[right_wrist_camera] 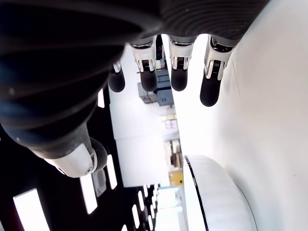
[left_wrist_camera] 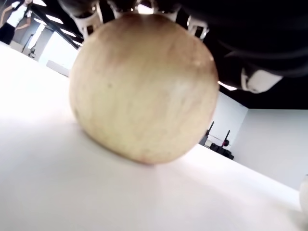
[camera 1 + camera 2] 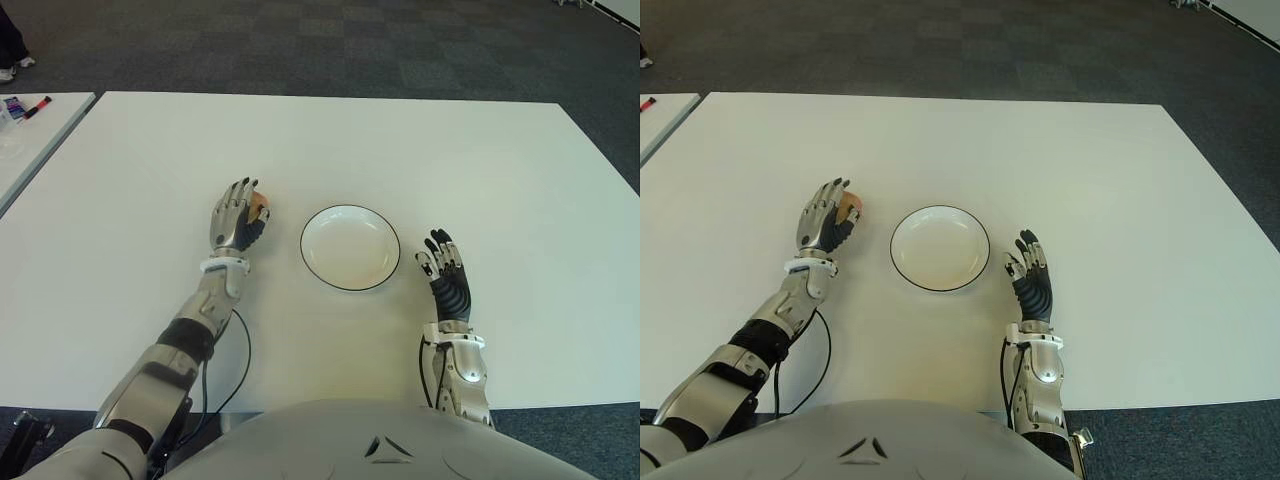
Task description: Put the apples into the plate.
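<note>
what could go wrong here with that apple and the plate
1. The apple sits on the table under the left hand, whose fingers reach over its top but do not clearly wrap it; being round, it may roll away if nudged.
2. The plate is shallow and close by; a hard drop could make the apple roll out.
3. The right hand shows just right of the plate, so an overshooting apple might hit it.

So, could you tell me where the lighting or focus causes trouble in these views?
Left wrist view: the apple fills the frame, and bright background lights glare behind the fingers. Right wrist view: the white table is washed out beside the plate. Eye views: evenly lit, with soft shadows.
</note>
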Controlling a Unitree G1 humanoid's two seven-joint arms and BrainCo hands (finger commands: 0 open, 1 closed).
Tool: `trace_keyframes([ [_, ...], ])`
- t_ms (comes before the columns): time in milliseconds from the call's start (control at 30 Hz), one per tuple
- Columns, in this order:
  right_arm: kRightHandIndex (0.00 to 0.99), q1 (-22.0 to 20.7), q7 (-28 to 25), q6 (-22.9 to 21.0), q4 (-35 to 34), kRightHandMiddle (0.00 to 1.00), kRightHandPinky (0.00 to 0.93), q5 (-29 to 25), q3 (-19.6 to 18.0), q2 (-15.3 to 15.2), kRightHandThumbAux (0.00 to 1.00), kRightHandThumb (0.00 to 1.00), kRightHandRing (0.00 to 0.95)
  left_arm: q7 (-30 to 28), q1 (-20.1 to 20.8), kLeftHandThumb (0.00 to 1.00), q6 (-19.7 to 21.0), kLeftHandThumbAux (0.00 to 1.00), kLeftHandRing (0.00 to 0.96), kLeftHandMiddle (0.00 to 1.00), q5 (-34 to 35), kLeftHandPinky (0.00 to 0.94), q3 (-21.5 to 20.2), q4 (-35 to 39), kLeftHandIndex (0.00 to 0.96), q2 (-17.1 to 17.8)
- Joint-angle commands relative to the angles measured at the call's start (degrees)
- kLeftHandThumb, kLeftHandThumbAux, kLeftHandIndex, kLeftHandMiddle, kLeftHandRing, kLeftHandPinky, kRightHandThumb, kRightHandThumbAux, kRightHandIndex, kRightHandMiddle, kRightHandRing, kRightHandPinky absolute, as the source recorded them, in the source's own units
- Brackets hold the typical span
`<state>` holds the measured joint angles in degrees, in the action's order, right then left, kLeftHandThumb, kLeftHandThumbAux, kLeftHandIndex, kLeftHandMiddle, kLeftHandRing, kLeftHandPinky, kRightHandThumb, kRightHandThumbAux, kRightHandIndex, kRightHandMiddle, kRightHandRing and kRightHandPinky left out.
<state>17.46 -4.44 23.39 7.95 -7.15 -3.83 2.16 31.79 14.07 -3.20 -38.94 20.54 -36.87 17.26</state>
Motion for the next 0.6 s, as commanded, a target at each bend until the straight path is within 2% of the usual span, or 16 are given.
trace_keyframes([
  [33, 0.056, -0.3, -0.3, -0.9, 0.0, 0.023, 0.198, -0.6, -0.1, 0.2, 0.633, 0.395, 0.063, -6.4, 1.2, 0.678, 4.8, 0.274, 0.032, 0.000, -3.2, 0.225, 3.5, -1.9, 0.000, 0.2],
  [200, 0.055, -0.1, -0.2, -0.7, -0.4, 0.023, 0.205, -0.3, -0.1, 0.2, 0.630, 0.398, 0.066, -9.2, 2.1, 0.680, 7.0, 0.265, 0.034, 0.000, -4.5, 0.232, 5.3, -1.9, 0.000, 0.6],
  [600, 0.048, 0.7, 0.5, -1.6, -1.8, 0.023, 0.210, 0.3, 0.1, 0.3, 0.626, 0.386, 0.072, -13.8, 4.4, 0.680, 7.7, 0.236, 0.041, 0.000, -5.1, 0.249, 7.8, -3.5, 0.000, 1.1],
])
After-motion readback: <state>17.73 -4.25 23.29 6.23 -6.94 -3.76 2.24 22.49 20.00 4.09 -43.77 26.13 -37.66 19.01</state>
